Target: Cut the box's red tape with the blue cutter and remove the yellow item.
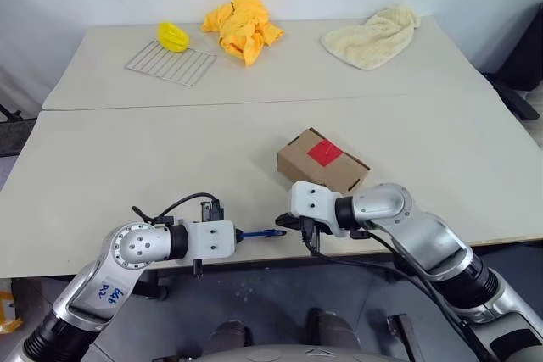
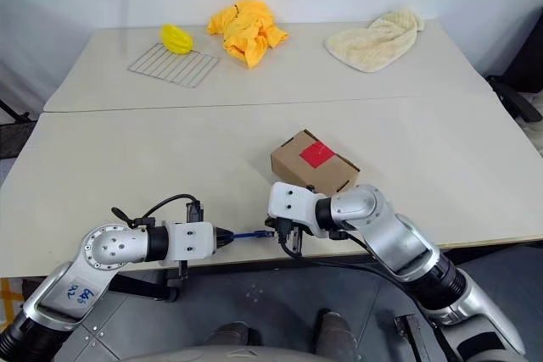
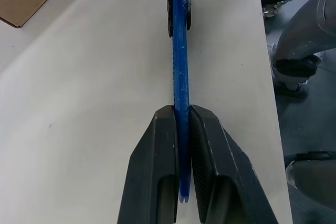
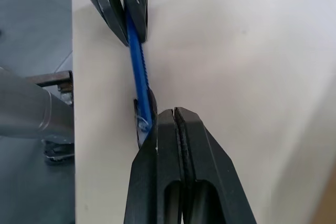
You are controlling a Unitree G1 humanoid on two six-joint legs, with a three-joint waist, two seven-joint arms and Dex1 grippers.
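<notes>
The blue cutter (image 1: 259, 232) is held level just over the table's front edge, my left gripper (image 1: 237, 233) shut on its rear end. In the left wrist view the cutter (image 3: 180, 51) runs straight out from between the closed fingers (image 3: 157, 145). My right gripper (image 1: 287, 224) is shut with nothing between its fingers. Its tips (image 4: 173, 111) are close to, but clear of, the cutter's far end (image 4: 143, 121). The brown box (image 1: 322, 161) sits just behind the right gripper, flaps closed, with the red tape (image 1: 324, 153) on top. The yellow item is hidden.
At the back of the table lie a wire rack (image 1: 170, 64) with a lemon-shaped yellow object (image 1: 172, 36), a crumpled yellow-orange cloth (image 1: 242, 27) and a cream towel (image 1: 373, 36). Both grippers hang at the table's front edge (image 1: 254, 262).
</notes>
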